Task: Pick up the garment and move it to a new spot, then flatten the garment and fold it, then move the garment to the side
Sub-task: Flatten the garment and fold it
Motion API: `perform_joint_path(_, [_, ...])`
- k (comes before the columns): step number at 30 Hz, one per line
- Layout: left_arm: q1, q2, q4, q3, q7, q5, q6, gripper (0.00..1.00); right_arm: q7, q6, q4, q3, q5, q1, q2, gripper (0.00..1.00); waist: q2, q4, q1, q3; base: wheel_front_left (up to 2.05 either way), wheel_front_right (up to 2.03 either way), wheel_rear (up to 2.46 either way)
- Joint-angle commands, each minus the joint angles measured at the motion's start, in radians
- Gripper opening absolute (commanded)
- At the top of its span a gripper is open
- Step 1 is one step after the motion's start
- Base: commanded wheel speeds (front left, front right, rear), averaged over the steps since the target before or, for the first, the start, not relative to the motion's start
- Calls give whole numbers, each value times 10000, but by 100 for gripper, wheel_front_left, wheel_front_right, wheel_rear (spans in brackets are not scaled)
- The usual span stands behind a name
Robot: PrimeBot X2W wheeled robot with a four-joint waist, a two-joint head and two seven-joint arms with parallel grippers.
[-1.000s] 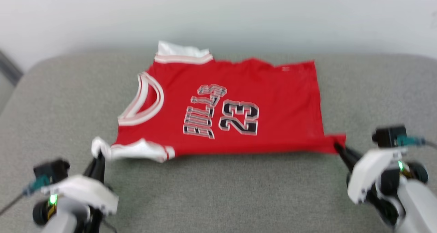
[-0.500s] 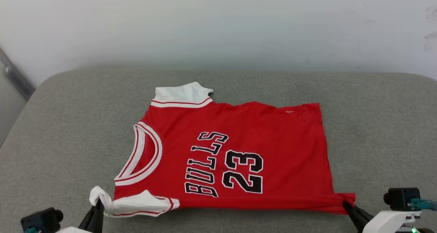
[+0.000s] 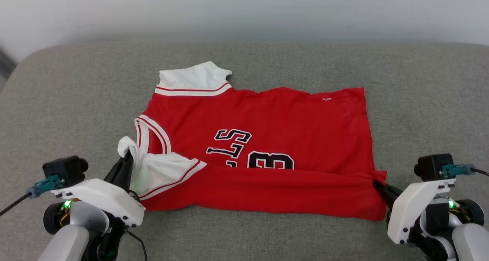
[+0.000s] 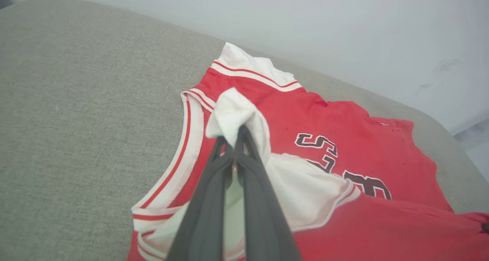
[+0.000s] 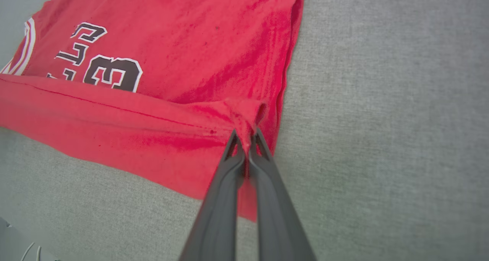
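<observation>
A red jersey-style garment lies face up in the middle of a padded grey worktop, with a pale wall behind the far edge. It lies sideways: its striped neckline points toward the worktop's left edge and its hem toward the right edge. One white sleeve lies flat on the side nearer the far edge.

The long side of the garment nearest the worktop's near edge is turned up and over onto the front as a red band. This band hides the lower part of the black lettering and of the number (only an "L", an "S" and the top of one digit can be read).

The left gripper has its two dark fingers pinched together on the bunched tip of the other white sleeve, held above the neckline. In the left wrist view the white cloth puffs out just past the left gripper.

The right gripper is likewise closed tight on the red hem corner of the folded band, near the worktop's right edge. The right wrist view shows a small tuft of red fabric squeezed at the tips of the right gripper.
</observation>
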Motion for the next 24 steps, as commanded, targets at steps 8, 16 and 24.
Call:
perform_joint_path(8, [-1303,-427,1812,-318,113,-51,-543,0,-445,-11,1134,804,-96,-1500,-170,0,0,-232,-1,913,0,0,0])
perform_joint_path(16, [-1800,-959,3670,-376,447,-709,-1101,100,-1104,-16,2880,1539,143,-1917,-252,100,0,-273,-1,987,0,0,0])
perform_joint_path(24, [-1535,-910,4318,-74,-30,-972,-1422,100,-3294,-10,3073,1854,391,-1669,-398,100,0,-361,-1,232,0,0,0])
